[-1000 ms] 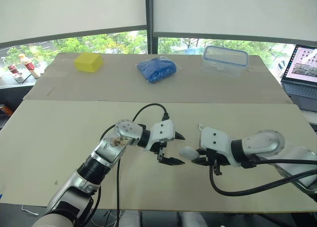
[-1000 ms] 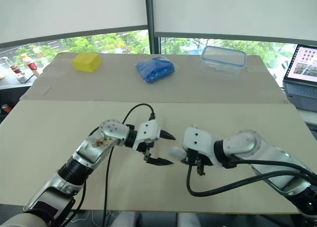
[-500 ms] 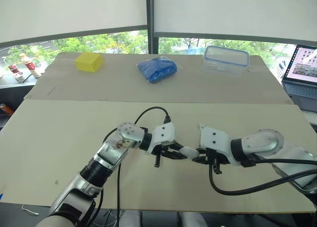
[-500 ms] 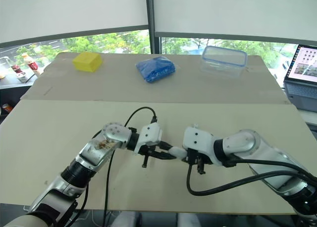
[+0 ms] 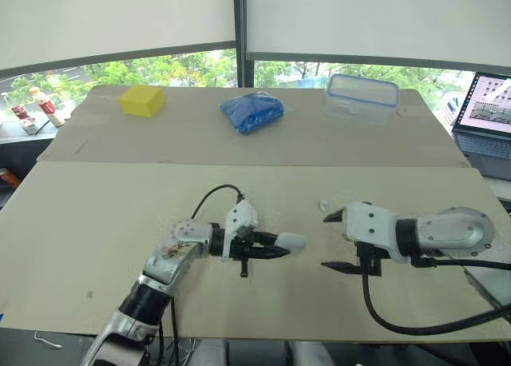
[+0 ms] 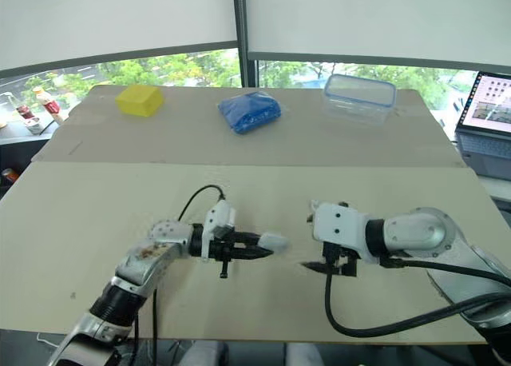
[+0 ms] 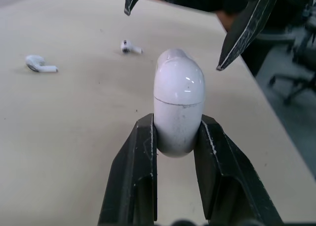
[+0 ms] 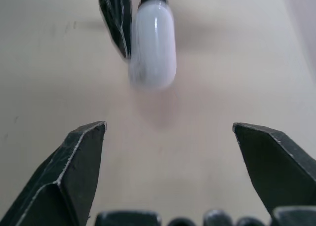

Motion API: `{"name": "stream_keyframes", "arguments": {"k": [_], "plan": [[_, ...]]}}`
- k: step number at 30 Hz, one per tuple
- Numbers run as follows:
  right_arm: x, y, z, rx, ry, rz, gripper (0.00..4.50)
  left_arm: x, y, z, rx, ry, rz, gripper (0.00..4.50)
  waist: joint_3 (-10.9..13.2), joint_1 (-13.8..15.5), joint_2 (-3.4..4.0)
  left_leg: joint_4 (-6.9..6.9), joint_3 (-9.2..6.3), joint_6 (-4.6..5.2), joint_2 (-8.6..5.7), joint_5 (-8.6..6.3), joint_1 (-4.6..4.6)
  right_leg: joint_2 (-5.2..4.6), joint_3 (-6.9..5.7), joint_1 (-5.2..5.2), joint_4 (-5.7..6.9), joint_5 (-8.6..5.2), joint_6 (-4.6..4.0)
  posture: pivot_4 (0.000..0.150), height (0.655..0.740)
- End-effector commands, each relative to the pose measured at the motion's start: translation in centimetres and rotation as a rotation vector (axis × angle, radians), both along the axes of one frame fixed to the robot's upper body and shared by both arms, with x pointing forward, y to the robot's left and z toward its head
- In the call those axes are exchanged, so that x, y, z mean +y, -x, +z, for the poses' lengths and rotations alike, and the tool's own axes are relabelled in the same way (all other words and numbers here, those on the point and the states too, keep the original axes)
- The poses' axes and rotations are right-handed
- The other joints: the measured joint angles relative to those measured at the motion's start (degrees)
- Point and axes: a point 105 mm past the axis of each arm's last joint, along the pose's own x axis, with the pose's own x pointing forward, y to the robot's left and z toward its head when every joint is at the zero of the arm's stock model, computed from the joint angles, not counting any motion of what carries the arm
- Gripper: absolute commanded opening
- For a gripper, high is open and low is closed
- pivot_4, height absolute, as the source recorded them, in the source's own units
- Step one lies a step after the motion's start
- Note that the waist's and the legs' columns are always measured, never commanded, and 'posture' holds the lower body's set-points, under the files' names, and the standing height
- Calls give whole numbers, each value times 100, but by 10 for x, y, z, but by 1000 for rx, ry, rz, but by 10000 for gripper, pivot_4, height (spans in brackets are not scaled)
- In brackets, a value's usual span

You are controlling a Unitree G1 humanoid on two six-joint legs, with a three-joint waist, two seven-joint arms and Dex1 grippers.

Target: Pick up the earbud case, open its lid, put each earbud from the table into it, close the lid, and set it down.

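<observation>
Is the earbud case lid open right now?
No, the left gripper holds the earbud case with its lid shut, only a thin seam showing.

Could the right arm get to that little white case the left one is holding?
Probably yes. The right gripper is open and faces the case held in the left gripper, with bare table between them.

A gap of bare table (image 5: pixel 313 250) separates the earbud case (image 5: pixel 292 240), clamped in the left gripper (image 5: pixel 279 244), from the wide-spread right gripper (image 5: pixel 328 240). Beyond the case lie one earbud (image 7: pixel 131 47), near a right fingertip, and a second earbud (image 7: pixel 40 64) farther aside.
</observation>
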Motion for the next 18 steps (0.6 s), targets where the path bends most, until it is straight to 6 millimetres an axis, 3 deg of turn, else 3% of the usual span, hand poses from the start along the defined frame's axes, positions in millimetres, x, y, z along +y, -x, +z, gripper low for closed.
{"name": "stream_keyframes", "arguments": {"k": [1, 8, 13, 18], "plan": [[10, 7, 16, -72, -78, 54, 45000, 5, 1, 9, -53, 64, 22, 5281, 0, 8, 0, 0, 0, -1, 0, 1, -1, 0, 0, 0, 0, 0, -1, 1500, 6859], [29, -1, 9, -61, -166, 27, 45000, -5, 10, 17, -86, 99, 2, 5281, 0, 22, 0, 2, -2, -1, -3, 1, 3, -2, -1, 7, -1, 1, -1, 1500, 6859], [28, -13, 4, -55, -165, -11, 45000, -7, 14, 17, -107, 79, -27, 5281, 0, 12, 0, 1, -2, -1, -4, 1, 4, -2, -1, 7, -1, 1, -1, 1500, 6859], [26, -19, 14, -48, -201, -38, 45000, -6, 17, 14, -132, 51, -44, 5281, 0, 1, 0, 0, -2, -1, -3, 1, 6, 0, -1, 7, -1, 1, -1, 1500, 6859]]}}
